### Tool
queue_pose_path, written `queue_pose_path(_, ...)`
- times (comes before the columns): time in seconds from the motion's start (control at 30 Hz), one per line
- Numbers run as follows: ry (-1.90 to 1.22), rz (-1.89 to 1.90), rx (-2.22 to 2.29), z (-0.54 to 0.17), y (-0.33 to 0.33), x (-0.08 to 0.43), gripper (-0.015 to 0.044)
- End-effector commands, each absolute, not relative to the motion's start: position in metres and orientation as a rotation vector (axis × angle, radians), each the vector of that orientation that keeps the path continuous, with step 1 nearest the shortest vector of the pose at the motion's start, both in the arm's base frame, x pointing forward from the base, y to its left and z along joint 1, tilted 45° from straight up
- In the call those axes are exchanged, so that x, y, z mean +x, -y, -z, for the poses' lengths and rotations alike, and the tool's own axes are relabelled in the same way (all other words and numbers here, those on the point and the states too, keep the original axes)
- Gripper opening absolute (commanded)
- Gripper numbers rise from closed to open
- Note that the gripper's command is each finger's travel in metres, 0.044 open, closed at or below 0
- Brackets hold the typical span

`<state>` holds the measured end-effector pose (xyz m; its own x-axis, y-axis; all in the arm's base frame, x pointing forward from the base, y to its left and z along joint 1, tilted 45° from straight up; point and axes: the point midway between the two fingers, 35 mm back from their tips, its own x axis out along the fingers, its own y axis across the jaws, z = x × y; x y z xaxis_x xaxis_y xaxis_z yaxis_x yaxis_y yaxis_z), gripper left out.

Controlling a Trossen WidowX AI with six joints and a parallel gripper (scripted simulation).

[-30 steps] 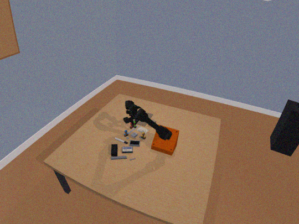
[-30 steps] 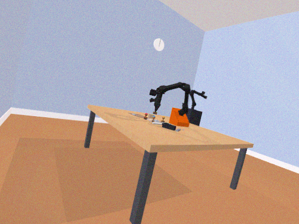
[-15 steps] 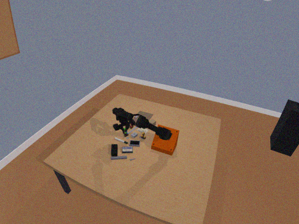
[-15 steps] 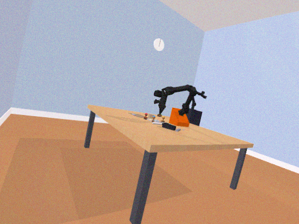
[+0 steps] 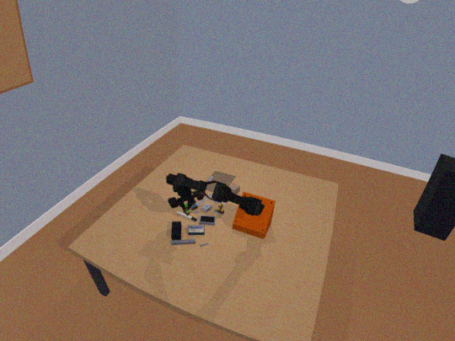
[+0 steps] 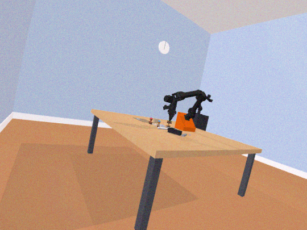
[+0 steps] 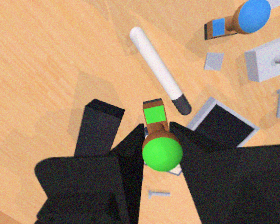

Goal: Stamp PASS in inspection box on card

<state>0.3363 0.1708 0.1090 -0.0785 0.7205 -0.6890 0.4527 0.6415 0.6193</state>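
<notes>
My gripper (image 5: 187, 208) (image 6: 170, 120) (image 7: 156, 127) is shut on the green-knobbed stamp (image 7: 162, 154), which has a brown body and a green patch on its base. It holds the stamp over the bench, between the white marker and the black box in the wrist view. The open pad (image 7: 222, 125) (image 5: 207, 220), black inside a grey rim, lies just right of the gripper in the wrist view, partly behind a finger. The card is outside the wrist view and cannot be made out clearly in the top and exterior views. The stamp's underside is hidden.
A white marker (image 7: 156, 65), a black box (image 7: 99, 131) (image 5: 176, 230), a blue-knobbed stamp (image 7: 253, 16), a grey block (image 7: 265, 62) and a labelled case (image 5: 196, 230) lie nearby. A yellow-knobbed stamp (image 5: 220, 208) stands near the orange box (image 5: 253, 222) (image 6: 184, 122). A red-knobbed stamp (image 6: 150, 120) stands farther off.
</notes>
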Motion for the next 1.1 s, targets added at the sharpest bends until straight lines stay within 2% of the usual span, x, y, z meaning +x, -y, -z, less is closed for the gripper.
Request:
queue_pose_path(0.0,-1.72,-0.295,0.963,-0.106,-0.176,0.335,0.0)
queue_pose_path(1.07,-1.72,-0.297,0.965,-0.07,-0.213,0.329,0.0)
